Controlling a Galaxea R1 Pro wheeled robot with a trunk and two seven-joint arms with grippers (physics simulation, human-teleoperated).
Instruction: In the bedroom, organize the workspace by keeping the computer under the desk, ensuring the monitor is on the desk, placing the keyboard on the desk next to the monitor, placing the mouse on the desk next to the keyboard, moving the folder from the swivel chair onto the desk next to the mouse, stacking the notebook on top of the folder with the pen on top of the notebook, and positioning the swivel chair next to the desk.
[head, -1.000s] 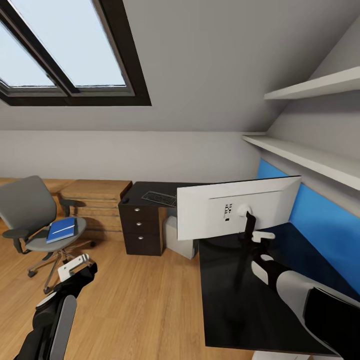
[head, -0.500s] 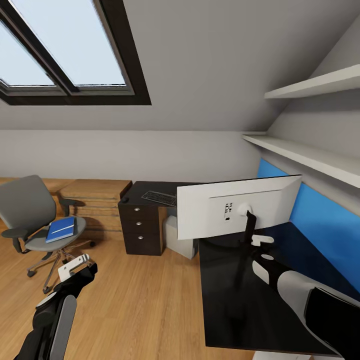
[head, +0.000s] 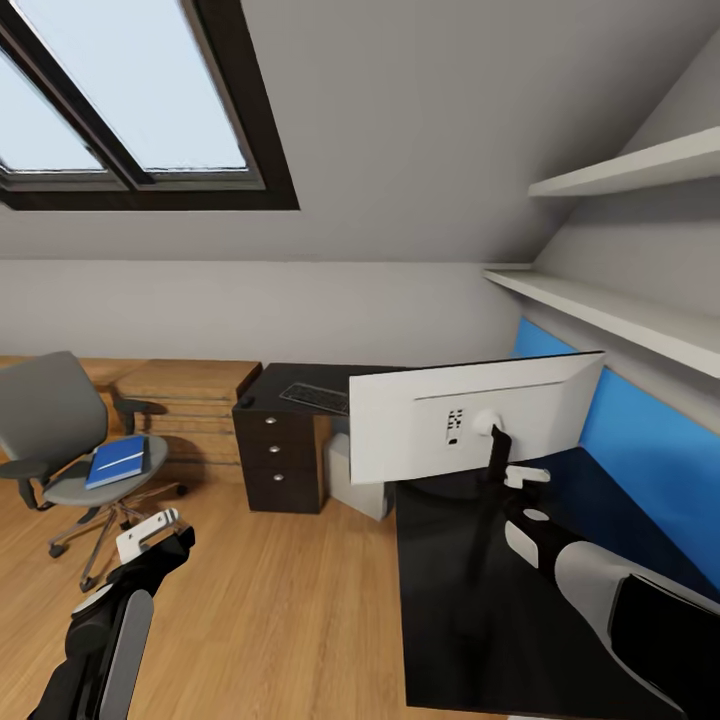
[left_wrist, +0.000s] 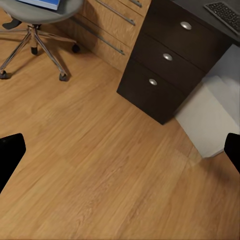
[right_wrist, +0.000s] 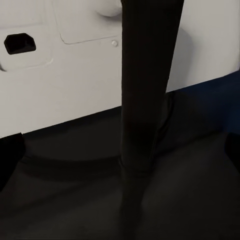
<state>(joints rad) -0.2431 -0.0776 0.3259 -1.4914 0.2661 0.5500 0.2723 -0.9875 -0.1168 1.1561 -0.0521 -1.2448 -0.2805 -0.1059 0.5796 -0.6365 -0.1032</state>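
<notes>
Monitor (head: 470, 425) upright on black counter (head: 480, 610), centre right of head view, white back toward camera. Right gripper (head: 522, 492) just behind black stem (right_wrist: 145, 85), spread apart with fingers either side, not clamped. Left gripper (head: 148, 532) at lower left, released over wooden floor (left_wrist: 100, 175). Keyboard (head: 318, 398) on far counter section; computer (left_wrist: 212, 117) under it. Swivel chair (head: 70, 440) at left, blue folder (head: 117, 462) on seat.

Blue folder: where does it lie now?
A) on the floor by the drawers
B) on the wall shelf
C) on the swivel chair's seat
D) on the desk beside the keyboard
C: the folder lies flat on the grey seat of the chair.
</notes>
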